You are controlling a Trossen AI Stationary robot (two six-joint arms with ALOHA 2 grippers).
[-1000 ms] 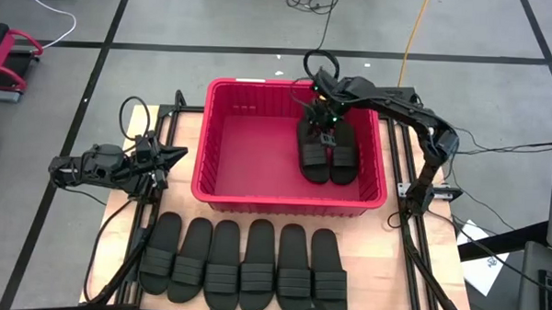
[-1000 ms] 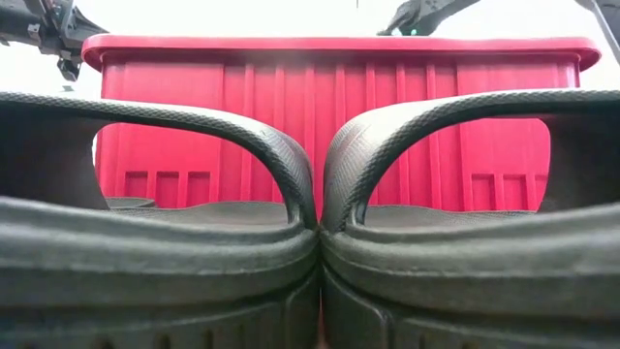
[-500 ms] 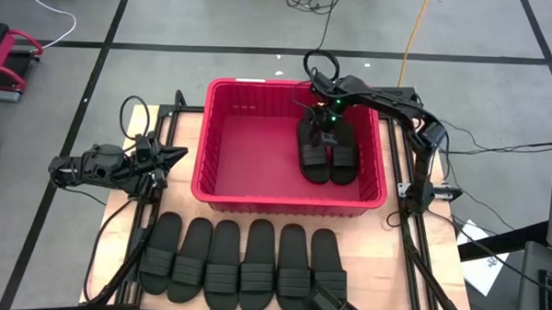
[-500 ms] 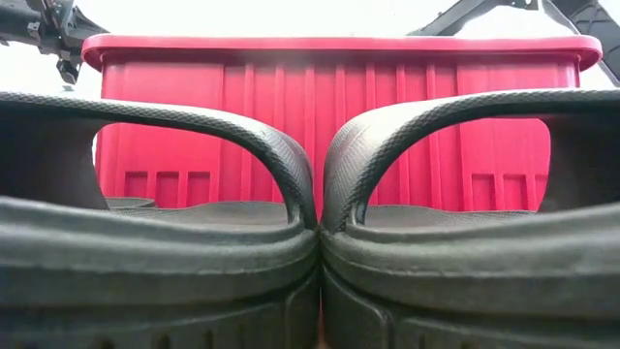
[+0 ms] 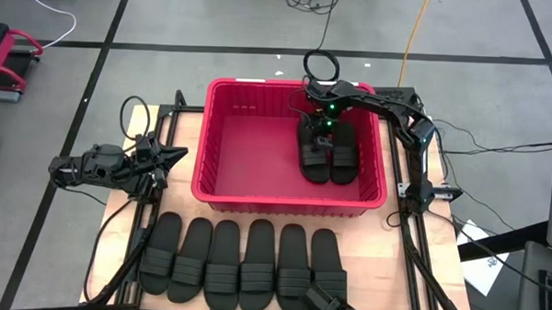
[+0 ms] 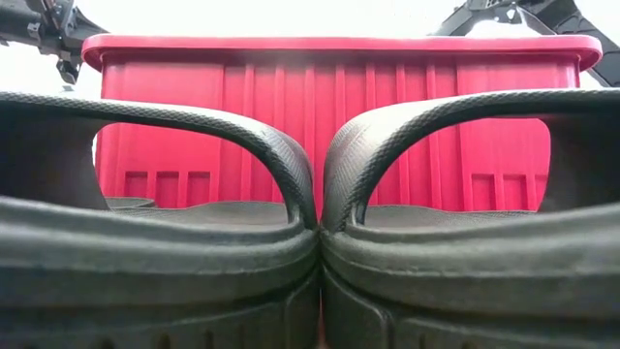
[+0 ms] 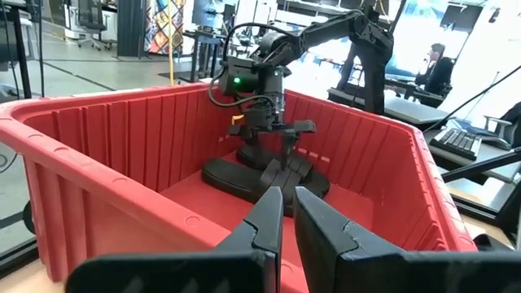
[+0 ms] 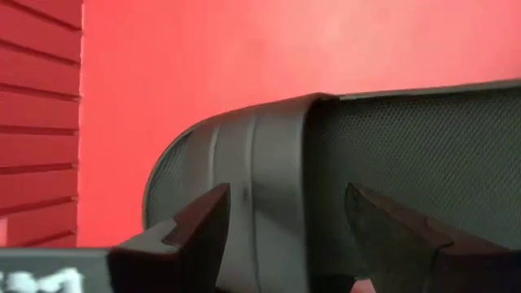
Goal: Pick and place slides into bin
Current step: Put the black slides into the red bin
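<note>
My right tool (image 5: 325, 129) hangs inside the bin (image 5: 223, 144) with its fingers spread apart just over the two slides (image 5: 329, 153) lying side by side against the right wall, tucked there, I judge, to leave room for more abreast. My left tool (image 5: 173, 155) waits pinched together beside the bin's left wall, holding nothing. Six slides (image 5: 245, 255) lie in a row on the table (image 5: 190, 123) in front of the bin, straps up for an easy grab.
</note>
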